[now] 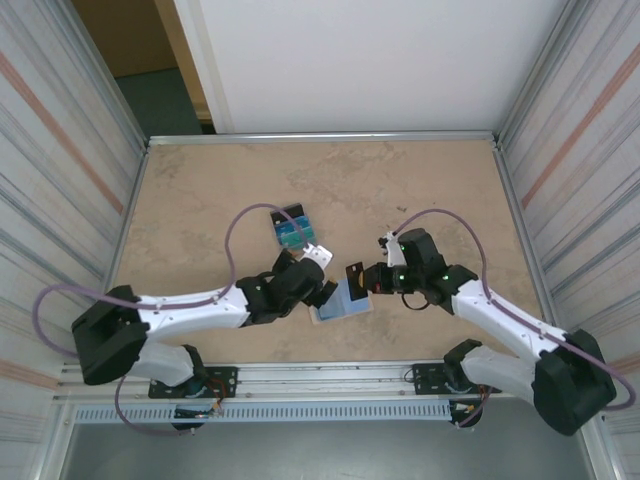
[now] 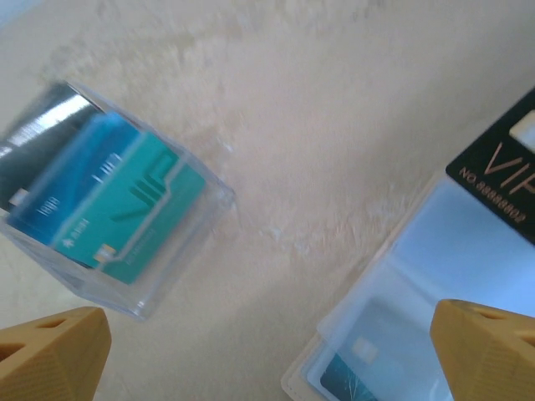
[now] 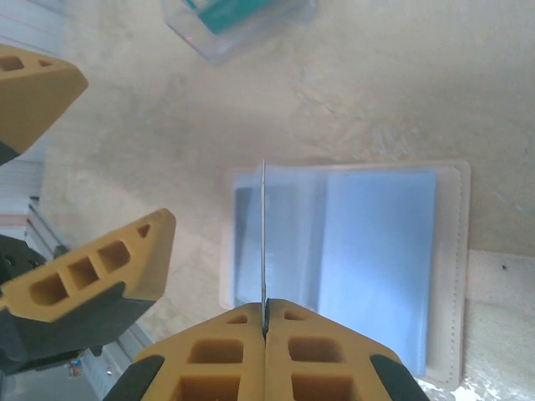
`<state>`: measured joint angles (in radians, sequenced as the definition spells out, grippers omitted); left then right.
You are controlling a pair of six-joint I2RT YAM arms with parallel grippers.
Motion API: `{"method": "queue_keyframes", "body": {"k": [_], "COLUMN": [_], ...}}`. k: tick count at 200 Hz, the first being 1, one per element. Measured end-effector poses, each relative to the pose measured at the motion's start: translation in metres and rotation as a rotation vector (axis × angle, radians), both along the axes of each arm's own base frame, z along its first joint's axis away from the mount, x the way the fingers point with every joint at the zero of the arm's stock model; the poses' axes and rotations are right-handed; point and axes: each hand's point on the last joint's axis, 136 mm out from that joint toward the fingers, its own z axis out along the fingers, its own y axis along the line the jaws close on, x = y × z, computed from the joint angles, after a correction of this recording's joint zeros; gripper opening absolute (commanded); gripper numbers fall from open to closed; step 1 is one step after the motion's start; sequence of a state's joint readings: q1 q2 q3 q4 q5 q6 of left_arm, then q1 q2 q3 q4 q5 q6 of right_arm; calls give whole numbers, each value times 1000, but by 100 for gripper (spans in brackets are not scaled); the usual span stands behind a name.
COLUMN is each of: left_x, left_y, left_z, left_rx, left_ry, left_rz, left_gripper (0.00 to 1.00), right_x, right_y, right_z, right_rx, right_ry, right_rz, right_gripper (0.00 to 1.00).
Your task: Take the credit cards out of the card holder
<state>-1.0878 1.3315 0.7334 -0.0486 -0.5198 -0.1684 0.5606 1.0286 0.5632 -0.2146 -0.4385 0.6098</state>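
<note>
Jaws of the right gripper [image 3: 264,316] are pressed together on a black credit card [image 3: 264,238], thin rectangular plastic seen edge-on from the right wrist and bearing pale "VIP" lettering in the left wrist view. It stands upright over the right half of the beige square card holder [image 3: 351,267], which lies open with its pale blue inner faces up; whether the card's far edge touches a pocket cannot be told. A teal card [image 2: 347,380] sits in one clear pocket. The left gripper [image 2: 269,334] has its jaws spread wide and holds nothing, one yellow fingertip above the holder's corner, the other near a clear plastic box [image 2: 213,196] holding black, blue and teal cards [image 2: 125,209], set apart from the holder farther up the table. Everything rests on a beige marbled tabletop [image 1: 420,190], fenced by striped corrugated side walls [image 1: 50,150], a white back panel [image 1: 380,60] and a metal rail [image 1: 330,375] at the near edge. Both arms stretch low and inward from their bases, wrists meeting at the table's middle, a purple cable looping over each.
</note>
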Motion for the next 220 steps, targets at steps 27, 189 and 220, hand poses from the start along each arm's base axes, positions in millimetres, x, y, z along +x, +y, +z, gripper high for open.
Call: {"method": "queue_keyframes", "body": {"k": [27,189,220], "left_x": [2,-47,-53], "left_y": [6,-4,-8], "left_z": [36,105,94], "left_rx": [-109,-167,-121], "left_ry": [-43,42,88], "left_rz": [17,-725,-787], "left_gripper": [99,79,63], "right_x": [-2,-27,-28], "right_y": [0,63,66], "right_z": [30,91,95], "right_rx": [46,-48,-58], "right_ry": [-115,-436,-458], "right_rz": [26,492,533], "right_gripper": [0,0,0]}}
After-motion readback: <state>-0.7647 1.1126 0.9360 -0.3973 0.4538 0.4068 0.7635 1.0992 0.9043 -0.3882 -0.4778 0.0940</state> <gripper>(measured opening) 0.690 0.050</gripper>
